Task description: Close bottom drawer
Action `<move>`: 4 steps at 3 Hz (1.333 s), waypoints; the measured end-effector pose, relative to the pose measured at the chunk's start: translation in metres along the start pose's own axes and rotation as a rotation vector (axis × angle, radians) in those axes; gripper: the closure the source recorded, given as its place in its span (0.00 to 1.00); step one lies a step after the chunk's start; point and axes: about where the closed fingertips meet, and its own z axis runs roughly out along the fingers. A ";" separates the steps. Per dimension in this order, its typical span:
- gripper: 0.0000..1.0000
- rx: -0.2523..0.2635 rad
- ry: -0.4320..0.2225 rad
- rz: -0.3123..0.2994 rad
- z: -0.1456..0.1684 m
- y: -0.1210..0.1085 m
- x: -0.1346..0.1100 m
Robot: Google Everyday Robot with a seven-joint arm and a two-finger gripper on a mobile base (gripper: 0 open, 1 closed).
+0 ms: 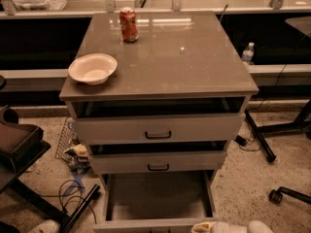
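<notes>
The bottom drawer [158,198] stands pulled far out at 6 o'clock of the cabinet, with its front panel at the frame's lower edge. The gripper [210,226] sits at 5 o'clock, just beside that panel; whether it is released or clenched cannot be told. The middle drawer [158,161] and top drawer [158,128] stand slightly open. The worktop [184,67] carries a can [129,24] at 11 o'clock and a bowl [93,68] at 9 o'clock. Cables [73,198] lie on the floor at 8 o'clock.
</notes>
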 end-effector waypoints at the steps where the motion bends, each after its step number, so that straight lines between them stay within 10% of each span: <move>1: 1.00 -0.036 -0.023 -0.033 0.029 -0.019 -0.020; 4: 1.00 -0.065 -0.034 -0.055 0.076 -0.055 -0.032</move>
